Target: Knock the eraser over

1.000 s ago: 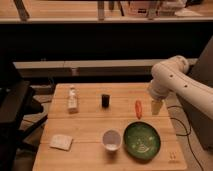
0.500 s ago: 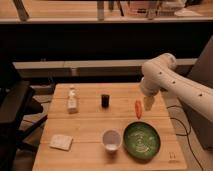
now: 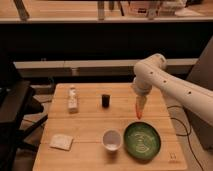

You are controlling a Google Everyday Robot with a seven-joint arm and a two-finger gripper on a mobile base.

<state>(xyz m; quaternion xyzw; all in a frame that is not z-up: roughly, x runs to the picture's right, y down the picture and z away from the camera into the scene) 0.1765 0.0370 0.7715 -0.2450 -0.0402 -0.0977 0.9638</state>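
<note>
The eraser (image 3: pixel 106 100) is a small black block standing upright on the wooden table (image 3: pixel 90 125), at the back middle. My gripper (image 3: pixel 141 103) hangs from the white arm (image 3: pixel 170 82) that reaches in from the right. It points down to the right of the eraser, clearly apart from it. It is high above the table, on which a thin red-orange object (image 3: pixel 138 113) lies.
A white cup (image 3: pixel 112 139) stands at the front middle, with a green bowl (image 3: pixel 142 141) to its right. A small whitish bottle (image 3: pixel 73 100) stands at the back left. A flat pale sponge-like square (image 3: pixel 61 142) lies at the front left.
The arm has swung left and down over the table. The gripper has come from the right edge closer to the eraser. The eraser has not moved.
</note>
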